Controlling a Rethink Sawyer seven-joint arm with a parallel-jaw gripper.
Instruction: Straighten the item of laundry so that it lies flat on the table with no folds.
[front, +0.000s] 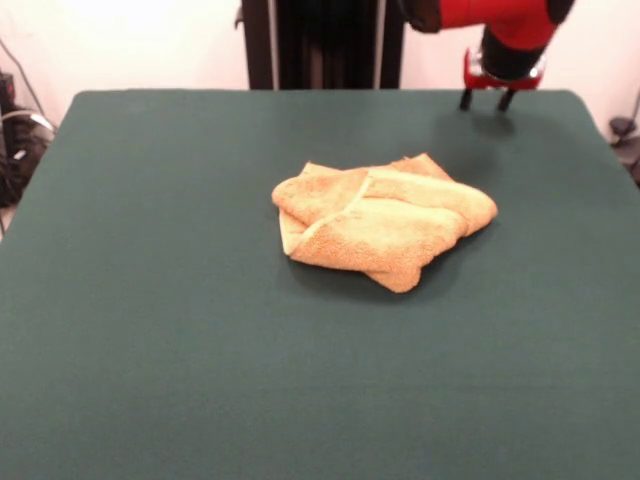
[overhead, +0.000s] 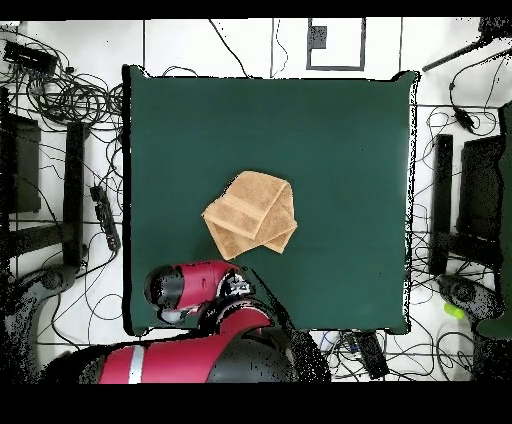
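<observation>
The hand (front: 487, 99) hangs just above the far edge of the worktop (front: 150, 330), near one of its back corners, and carries nothing. Its two dark fingertips (front: 466, 99) point down with a clear gap between them, so it stands fully open. Above them sit a red mount and the thick red and black arm (front: 500, 20), which enters from the top of the front view. In the overhead view the arm (overhead: 195, 285) covers the hand entirely.

The towel (front: 385, 222) lies well apart from the hand, toward the middle of the worktop and nearer the front camera than the fingertips. It is orange-yellow and fuzzy, bunched into a rough heap with several layers folded over one another; a paler hem runs along one fold, and a corner pokes out on the side nearest the camera. From overhead the towel (overhead: 252, 213) reads as a folded, roughly diamond-shaped patch just beyond the arm's red wrist section.

The worktop is dark green, matte and felt-like, and large compared with the towel. Behind its far edge stands the black pedestal column (front: 320, 45) against a pale wall. Around the worktop the overhead view shows a light floor strewn with black cables (overhead: 70, 95) and dark equipment on both sides.
</observation>
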